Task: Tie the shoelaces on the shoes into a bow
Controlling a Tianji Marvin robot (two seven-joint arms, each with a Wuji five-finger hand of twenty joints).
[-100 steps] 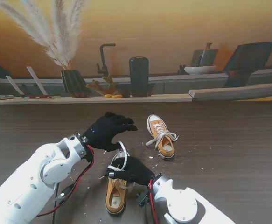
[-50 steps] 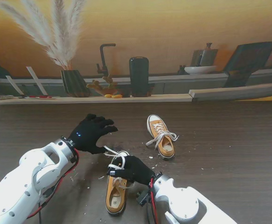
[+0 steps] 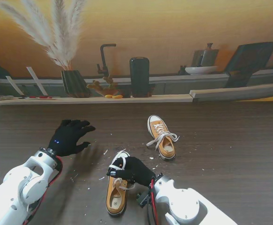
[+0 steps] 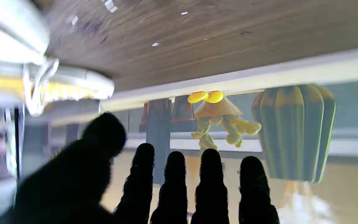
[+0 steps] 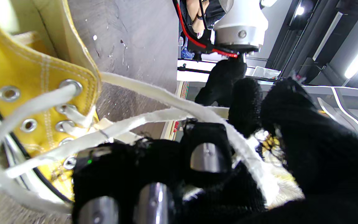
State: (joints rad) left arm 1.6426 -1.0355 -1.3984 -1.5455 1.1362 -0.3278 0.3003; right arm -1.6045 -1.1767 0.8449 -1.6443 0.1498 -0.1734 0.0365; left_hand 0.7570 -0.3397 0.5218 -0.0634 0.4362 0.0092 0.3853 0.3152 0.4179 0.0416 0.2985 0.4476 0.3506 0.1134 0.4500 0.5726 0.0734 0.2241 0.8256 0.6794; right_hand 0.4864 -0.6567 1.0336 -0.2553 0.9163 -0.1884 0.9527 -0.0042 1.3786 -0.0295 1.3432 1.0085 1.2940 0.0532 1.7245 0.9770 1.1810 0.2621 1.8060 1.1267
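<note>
A yellow sneaker (image 3: 114, 196) with white laces lies nearest me, toe pointing away. My right hand (image 3: 132, 170) rests over its front, fingers curled shut on the white laces (image 5: 172, 105), which loop up past its knuckles (image 3: 119, 162). The right wrist view shows the shoe's eyelets (image 5: 68, 84) and a lace running through the closed black fingers (image 5: 210, 149). My left hand (image 3: 70, 136) hovers over bare table to the left of that shoe, fingers spread and holding nothing. A second yellow sneaker (image 3: 163, 137) lies farther off with its laces in a tied bow (image 3: 161, 137).
White crumbs and scraps (image 3: 104, 152) dot the dark wooden table (image 3: 230, 140). At the far edge a pale ledge (image 3: 127, 99) carries a ribbed green vase (image 3: 73, 82) with pampas grass, a dark rectangular block (image 3: 139, 76) and small yellow pieces (image 3: 114, 96).
My left hand drew back from the lace above the near shoe and swung away to the left, fingers spread. The lace dropped back. The right hand stayed put.
</note>
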